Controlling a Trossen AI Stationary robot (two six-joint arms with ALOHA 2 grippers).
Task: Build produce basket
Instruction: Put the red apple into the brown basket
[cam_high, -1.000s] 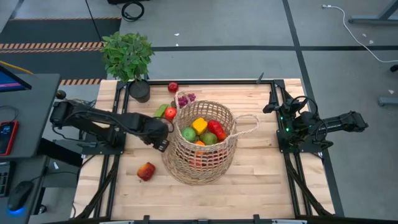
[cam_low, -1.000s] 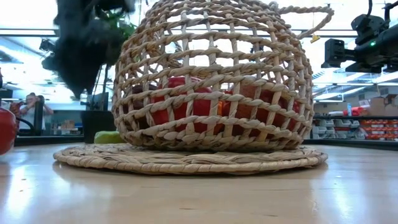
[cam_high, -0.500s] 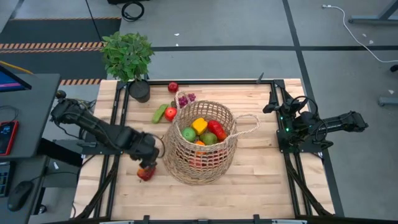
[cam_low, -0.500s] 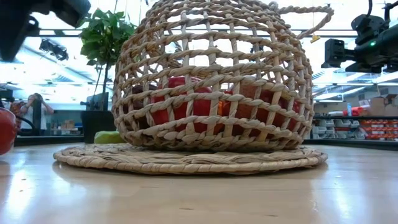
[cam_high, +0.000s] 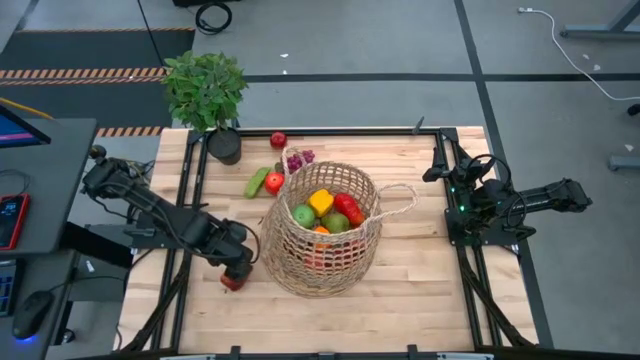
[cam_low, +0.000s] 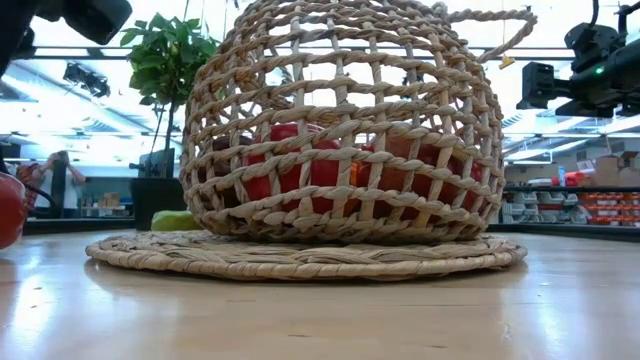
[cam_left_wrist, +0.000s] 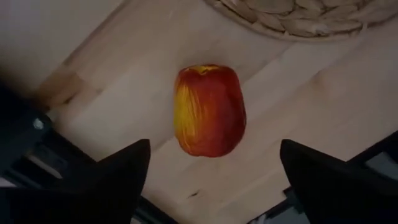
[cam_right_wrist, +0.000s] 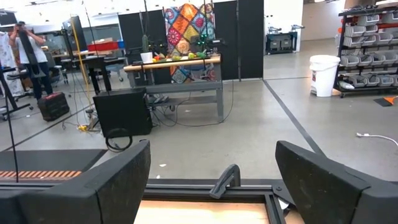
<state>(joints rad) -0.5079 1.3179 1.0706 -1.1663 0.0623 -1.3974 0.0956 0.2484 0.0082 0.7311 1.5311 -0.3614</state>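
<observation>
left gripper (cam_high: 236, 275) hangs over the red apple (cam_left_wrist: 209, 110), fingers spread either side without touching it, arm stretched low beside the basket (cam_high: 326, 228). right gripper (cam_high: 440, 173) waits parted at the table edge.

One wicker basket (cam_high: 325, 228) is sitting on one wooden table (cam_high: 420, 290), and one potted plant (cam_high: 206, 95) is standing at the far left corner. Inside the basket, five pieces are showing from above: one yellow pepper (cam_high: 321, 202), one green apple (cam_high: 304, 215), one red pepper (cam_high: 349, 209), a second green fruit (cam_high: 337, 223) and one orange (cam_high: 321, 231). Six more pieces are lying outside on the table: three red apples (cam_high: 278, 140) (cam_high: 274, 182) (cam_left_wrist: 209, 110), one green cucumber (cam_high: 257, 182), one small dark green piece and one bunch of purple grapes (cam_high: 299, 158)
</observation>
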